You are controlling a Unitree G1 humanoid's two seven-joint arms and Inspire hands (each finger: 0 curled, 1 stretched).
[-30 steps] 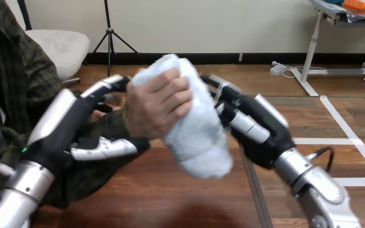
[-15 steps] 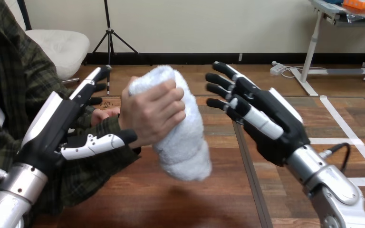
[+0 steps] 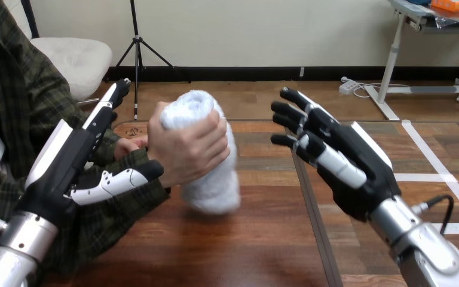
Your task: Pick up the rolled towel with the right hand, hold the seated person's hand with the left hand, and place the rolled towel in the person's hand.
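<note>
**A:** What is the biggest thing in front of the robot?

**B:** The brown wooden counter (image 3: 263,251), which spreads across the lower half of the head view. Next in size is the person's dark green plaid sleeve (image 3: 18,119), which comes in from 9 o'clock and reaches toward the centre.

**A:** And the robot's own hands?

**B:** The left hand (image 3: 66,161) sits at about 8 o'clock, just beside the sleeve. Its fingers (image 3: 110,101) are straight and point toward 1 o'clock, curled round nothing. Its thumb (image 3: 116,179) stretches toward 3 o'clock, in front of the person's wrist. I cannot tell whether the thumb touches the wrist. The right hand (image 3: 352,167) is at 4 o'clock. Its fingers (image 3: 302,98) are spread and nearly straight, pointing toward 10 o'clock, and they hold nothing. There is a clear gap between them and the towel.

**A:** Where is the towel, then?

**B:** The white rolled terry towel (image 3: 212,185) is close to the centre, a little toward 9 o'clock. It is tilted, with its upper end toward 11 o'clock and its lower end toward 5 o'clock. The person's hand (image 3: 185,152) is wrapped round its upper half. Neither robot hand touches it. I cannot tell whether its lower end rests on the counter.
</note>
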